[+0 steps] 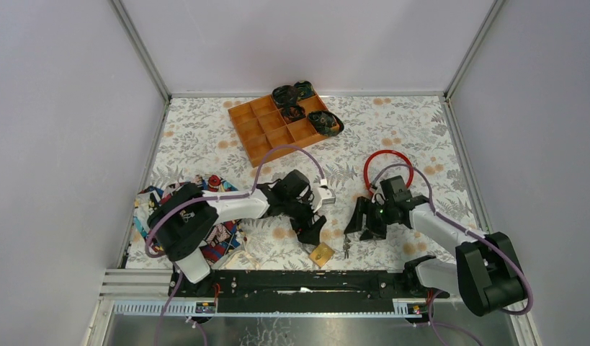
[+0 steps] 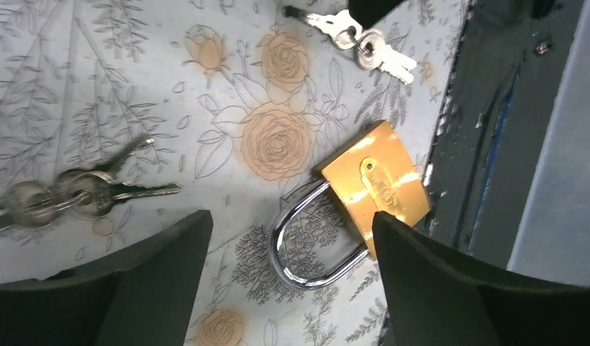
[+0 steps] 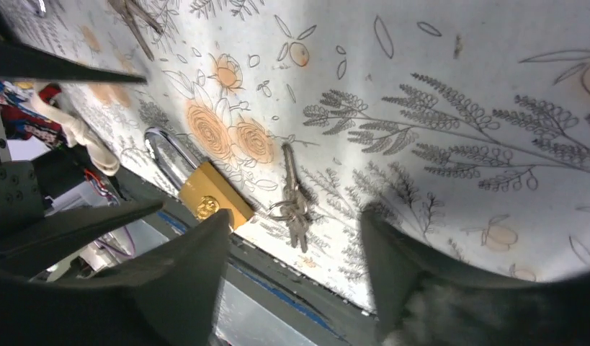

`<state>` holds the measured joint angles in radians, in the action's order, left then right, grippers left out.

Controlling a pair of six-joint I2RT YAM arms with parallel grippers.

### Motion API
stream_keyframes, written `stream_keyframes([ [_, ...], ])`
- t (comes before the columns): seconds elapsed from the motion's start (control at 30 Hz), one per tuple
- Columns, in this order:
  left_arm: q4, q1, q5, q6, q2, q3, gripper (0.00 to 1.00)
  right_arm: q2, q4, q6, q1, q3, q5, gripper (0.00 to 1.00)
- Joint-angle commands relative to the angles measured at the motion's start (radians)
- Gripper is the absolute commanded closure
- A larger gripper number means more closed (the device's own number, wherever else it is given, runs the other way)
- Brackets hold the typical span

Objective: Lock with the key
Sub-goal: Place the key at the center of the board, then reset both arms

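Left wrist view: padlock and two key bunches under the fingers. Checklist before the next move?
1. Left fingers apart and empty: ok.
2. Right fingers apart and empty: ok.
3. Padlock lying flat, nothing on top of it: ok, but its body is at the near edge of the table.
4. Key in the padlock: not ok. One key bunch and a second key bunch both lie loose on the table.
5. Which bunch fits the padlock: cannot tell.
6. Shackle latched: cannot tell.
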<state>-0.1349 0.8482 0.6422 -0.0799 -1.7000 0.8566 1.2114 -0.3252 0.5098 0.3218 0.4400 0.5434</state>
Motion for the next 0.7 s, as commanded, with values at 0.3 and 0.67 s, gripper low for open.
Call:
stream_keyframes([
  [0.3, 0.054, -0.165, -0.492, 0.259, 0.25, 0.065, 0.02, -0.151, -0.256, -0.107, 0.002, 0.479, -0.427, 0.0],
  [0.67, 0.457, -0.593, -0.826, 0.153, 0.528, -0.231, 0.02, -0.252, 0.277, -0.336, -0.082, 0.35, -1.193, 0.0],
])
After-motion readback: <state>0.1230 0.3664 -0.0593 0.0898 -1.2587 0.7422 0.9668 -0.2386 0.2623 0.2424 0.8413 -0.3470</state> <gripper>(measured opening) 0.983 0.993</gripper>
